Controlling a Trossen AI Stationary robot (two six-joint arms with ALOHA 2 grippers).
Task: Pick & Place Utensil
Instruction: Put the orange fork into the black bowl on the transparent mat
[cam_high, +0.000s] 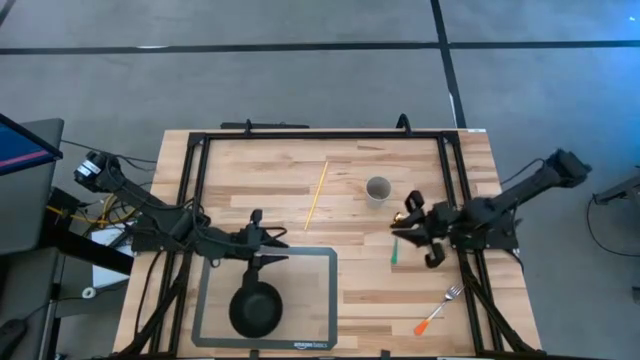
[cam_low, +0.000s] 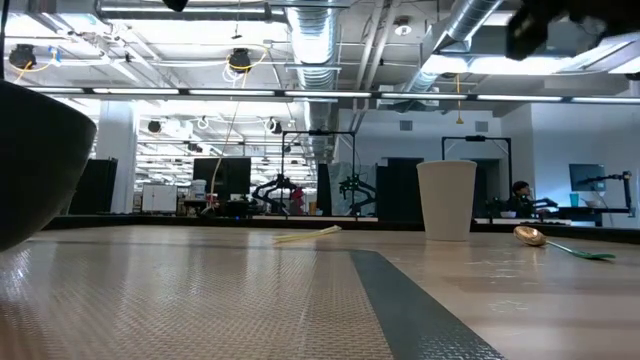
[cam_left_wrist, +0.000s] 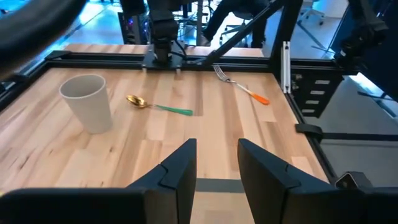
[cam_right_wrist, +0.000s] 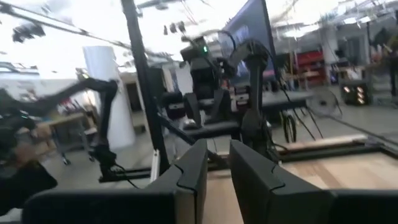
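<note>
Fingers of right gripper (cam_high: 412, 232) narrowly parted, empty, above green-handled spoon (cam_high: 395, 251); mat (cam_high: 318, 300) reads "amazonbasics".

Gold-bowled, green-handled spoon (cam_left_wrist: 157, 107); orange-handled fork (cam_left_wrist: 241, 85); white cup (cam_left_wrist: 87, 102).

The right gripper (cam_right_wrist: 217, 163) shows its two dark fingers (cam_right_wrist: 189, 168) set with a narrow gap between them and nothing in it, and just beyond them lies the wooden table (cam_right_wrist: 348, 171), edged by a black frame post (cam_right_wrist: 144, 93), with the other arm (cam_right_wrist: 217, 81) farther off.
</note>
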